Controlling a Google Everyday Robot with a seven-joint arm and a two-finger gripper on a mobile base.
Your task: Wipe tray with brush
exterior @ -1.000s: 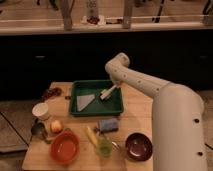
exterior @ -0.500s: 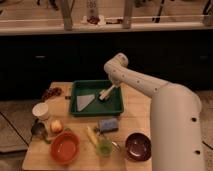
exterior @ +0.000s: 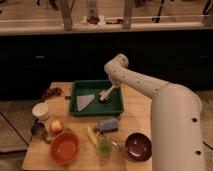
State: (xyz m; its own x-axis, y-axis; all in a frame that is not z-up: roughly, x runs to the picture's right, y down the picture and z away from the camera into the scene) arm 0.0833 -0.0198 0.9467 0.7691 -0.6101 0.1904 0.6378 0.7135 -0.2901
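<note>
The dark green tray (exterior: 80, 112) lies at the back middle of the wooden table. A pale grey wedge-shaped sheet (exterior: 85, 101) lies in its left half. My gripper (exterior: 106, 95) reaches down into the tray's right half from the white arm. A slim white brush (exterior: 107, 93) with a dark tip at its lower end sits at the gripper, slanting down to the left, its tip at or just above the tray floor.
A blue sponge (exterior: 108, 124) lies in front of the tray. An orange bowl (exterior: 65, 147), a dark maroon bowl (exterior: 138, 145), a green cup (exterior: 104, 146), a yellow-handled utensil (exterior: 91, 135), a white cup (exterior: 40, 110) and an apple (exterior: 56, 126) stand nearer. My white arm (exterior: 175, 120) fills the right side.
The gripper and brush have shifted slightly within the tray's right half; everything else stays where it was.
</note>
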